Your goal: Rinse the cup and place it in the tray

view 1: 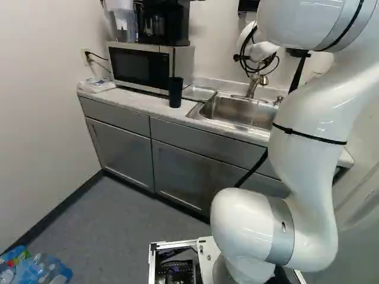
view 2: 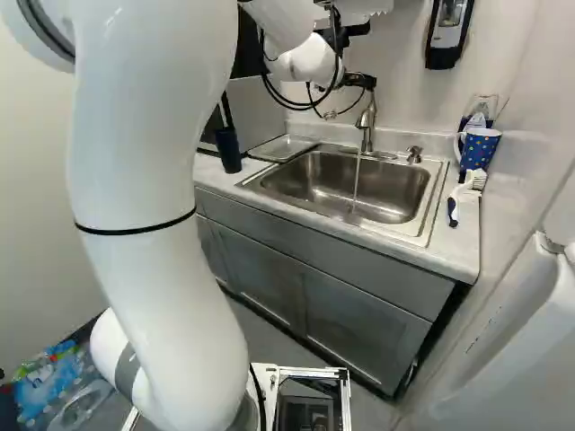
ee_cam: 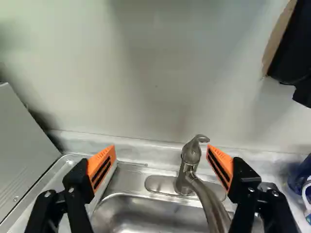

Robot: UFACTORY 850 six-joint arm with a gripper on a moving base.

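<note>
Blue cup [view 2: 480, 151], small dots, white handle, upright

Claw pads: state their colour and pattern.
The pads of the claw are orange with black stripes, shown best in the wrist view.

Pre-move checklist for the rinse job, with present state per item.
1. Gripper open, nothing held: ok.
2. Water running from the faucet: ok, a stream falls into the sink.
3. Cup under the stream: not ok. The black cup stands on the counter beside the tray, the mug beyond the sink's other side.
4. Cup already rinsed: cannot tell.
5. Cup in the tray: not ok, neither is in it.
6. Which cup is meant: cannot tell.
</note>
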